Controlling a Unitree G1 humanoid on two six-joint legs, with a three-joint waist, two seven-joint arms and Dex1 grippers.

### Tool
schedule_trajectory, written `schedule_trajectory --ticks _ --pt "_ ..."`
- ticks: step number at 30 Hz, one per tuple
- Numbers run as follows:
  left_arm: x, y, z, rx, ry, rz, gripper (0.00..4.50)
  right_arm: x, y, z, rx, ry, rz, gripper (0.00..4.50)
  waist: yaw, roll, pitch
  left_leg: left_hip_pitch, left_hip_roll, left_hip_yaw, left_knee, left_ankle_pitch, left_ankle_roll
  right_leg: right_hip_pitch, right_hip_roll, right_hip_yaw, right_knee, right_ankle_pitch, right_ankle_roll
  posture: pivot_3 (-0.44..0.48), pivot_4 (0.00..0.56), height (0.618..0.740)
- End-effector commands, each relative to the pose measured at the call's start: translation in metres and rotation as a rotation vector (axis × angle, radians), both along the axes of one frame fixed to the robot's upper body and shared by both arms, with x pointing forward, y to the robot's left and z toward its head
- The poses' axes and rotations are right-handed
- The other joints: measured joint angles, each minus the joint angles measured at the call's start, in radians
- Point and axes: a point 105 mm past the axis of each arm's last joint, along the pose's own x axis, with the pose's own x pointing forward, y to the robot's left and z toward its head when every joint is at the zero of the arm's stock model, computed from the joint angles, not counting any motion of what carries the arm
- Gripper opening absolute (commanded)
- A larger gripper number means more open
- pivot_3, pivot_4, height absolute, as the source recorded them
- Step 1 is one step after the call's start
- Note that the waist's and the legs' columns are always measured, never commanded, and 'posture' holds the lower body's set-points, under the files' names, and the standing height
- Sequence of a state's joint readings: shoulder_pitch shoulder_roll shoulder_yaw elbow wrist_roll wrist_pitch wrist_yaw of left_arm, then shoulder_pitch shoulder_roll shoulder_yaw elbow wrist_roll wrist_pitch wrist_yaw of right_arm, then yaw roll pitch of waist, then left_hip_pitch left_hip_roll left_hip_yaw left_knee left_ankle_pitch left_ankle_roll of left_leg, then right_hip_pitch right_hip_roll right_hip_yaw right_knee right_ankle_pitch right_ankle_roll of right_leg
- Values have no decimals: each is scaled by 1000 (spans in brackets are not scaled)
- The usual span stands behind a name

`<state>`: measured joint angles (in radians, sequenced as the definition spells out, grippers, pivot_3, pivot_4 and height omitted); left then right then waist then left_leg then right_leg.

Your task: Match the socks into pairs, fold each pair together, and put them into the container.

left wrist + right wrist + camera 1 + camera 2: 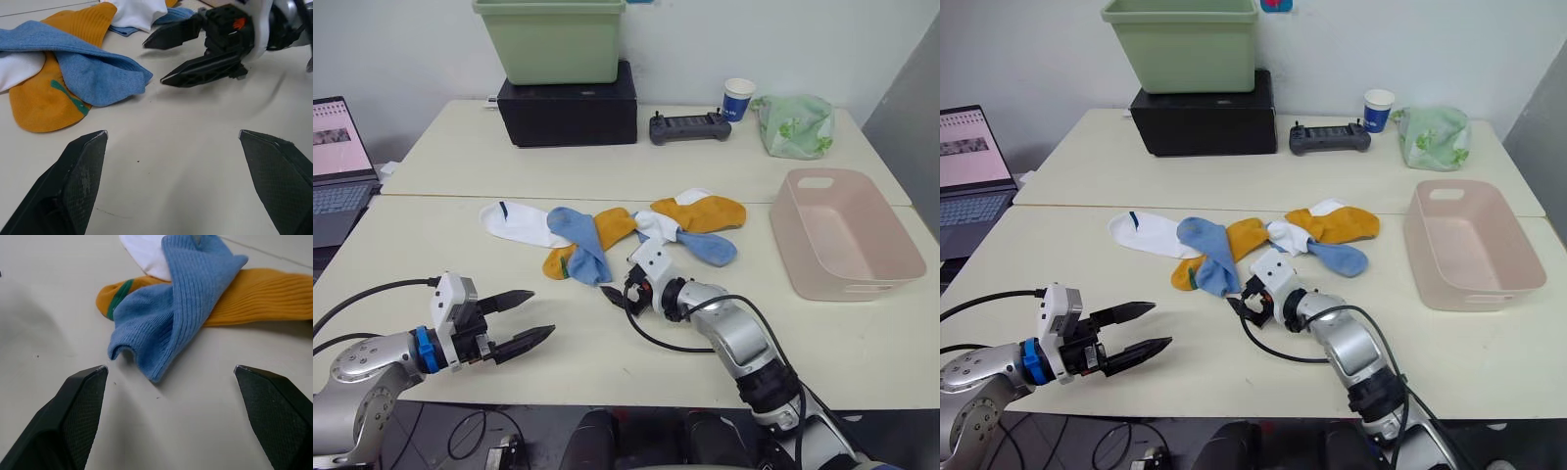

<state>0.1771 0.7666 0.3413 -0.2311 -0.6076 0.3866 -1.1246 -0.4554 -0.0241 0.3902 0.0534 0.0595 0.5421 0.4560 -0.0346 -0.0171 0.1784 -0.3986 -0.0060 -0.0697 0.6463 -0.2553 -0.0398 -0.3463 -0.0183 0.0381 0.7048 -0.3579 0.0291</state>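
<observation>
Directly ahead of our right gripper [619, 293], whose fingers are spread and empty, a light blue sock [171, 308] lies draped across a mustard-orange sock [264, 296], nearer this arm than our equally spread left gripper [524, 318].

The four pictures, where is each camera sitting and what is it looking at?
Left eye view: on the head, looking down at the table, socks and pink basket; both arms show.
Right eye view: beside it, same scene.
Left wrist view: on the left arm, past its open fingers toward the light blue sock and right gripper.
Right wrist view: on the right arm, facing that sock.
All share the socks.
</observation>
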Motion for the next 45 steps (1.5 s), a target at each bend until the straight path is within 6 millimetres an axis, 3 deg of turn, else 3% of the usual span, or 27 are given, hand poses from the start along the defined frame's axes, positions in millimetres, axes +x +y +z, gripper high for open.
schedule_trajectory --ticks 1,8,12,21,25,30,32,38,45 --pt "0 1 12 20 -52 -16 4500 6 7 13 38 -36 -1 3874 0 0 0 0 0 0 0 0 0 -1 0 0 1 0 0 0 150 720" --pt "4 -1 16 19 -71 -26 4500 5 21 14 56 -8 32 1431 -5 0 0 -1 0 1 0 0 0 -3 0 1 5 0 0 0 150 720" --pt "7 -1 18 20 -91 -1 4500 4 19 21 82 -18 35 54 -6 0 0 -1 0 1 0 0 0 -4 0 1 6 0 0 0 150 720" --pt "15 6 17 35 -107 48 4500 -28 -8 60 -3 -169 260 18 -6 0 0 -2 1 2 0 0 0 -4 0 2 7 0 0 0 150 720" --pt "16 8 17 46 -102 45 4500 -49 -47 72 -206 -299 407 18 -1 0 1 -3 0 2 0 0 0 -3 0 1 6 -1 0 0 150 720" --pt "13 7 8 82 -33 4 4500 -47 -97 69 -538 -464 483 18 1 -1 1 -3 0 1 0 0 0 -2 0 1 4 -1 0 0 150 720" --pt "13 4 6 91 -28 -13 4500 -46 -109 73 -628 -529 508 18 1 -1 2 -3 0 2 -1 0 0 -2 0 1 4 -1 0 0 150 720" --pt "16 -11 1 128 -60 -74 4500 -45 -118 93 -816 -744 584 18 -4 -1 2 -3 1 3 0 0 0 -2 0 2 4 -1 0 0 150 720" --pt "41 -54 -3 180 -208 -152 4500 -59 -113 83 -751 -682 602 18 8 -2 2 -3 0 2 0 0 0 1 0 1 3 -1 0 0 150 720"
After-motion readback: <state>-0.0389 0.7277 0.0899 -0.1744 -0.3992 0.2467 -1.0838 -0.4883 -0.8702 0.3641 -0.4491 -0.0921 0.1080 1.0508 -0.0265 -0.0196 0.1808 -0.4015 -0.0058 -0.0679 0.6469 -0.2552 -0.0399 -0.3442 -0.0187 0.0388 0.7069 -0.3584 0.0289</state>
